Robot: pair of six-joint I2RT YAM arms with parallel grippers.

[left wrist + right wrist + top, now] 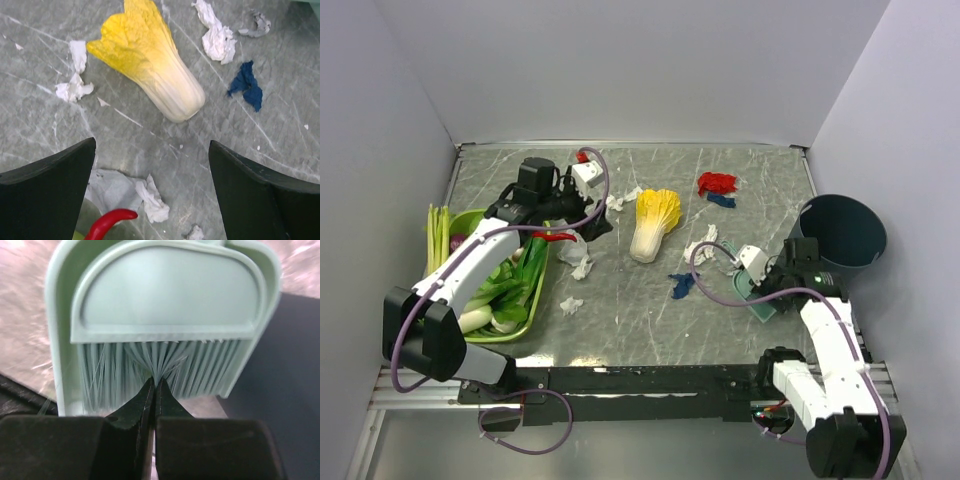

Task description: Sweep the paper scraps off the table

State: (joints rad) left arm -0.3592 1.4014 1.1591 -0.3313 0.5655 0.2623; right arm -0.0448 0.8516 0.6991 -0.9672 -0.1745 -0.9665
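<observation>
1. Paper scraps (582, 266) lie scattered across the bench (640, 325): white wads around a cabbage (655, 222) in the middle, blue ones to its right, and a red one near the far edge.
2. Left hand (151, 165) hovers over the bench beside a green tray (510, 337) of vegetables. Its jaws are spread wide and hold nothing. White scraps and a red chili (107, 222) lie below it.
3. Right hand (154, 385) sits near a dark blue bucket (845, 232) with its fingers pressed fully together. The tips touch the bristles of a pale green brush (165, 305) resting in a matching dustpan (57, 300). Some bristles are gripped between them.
</observation>
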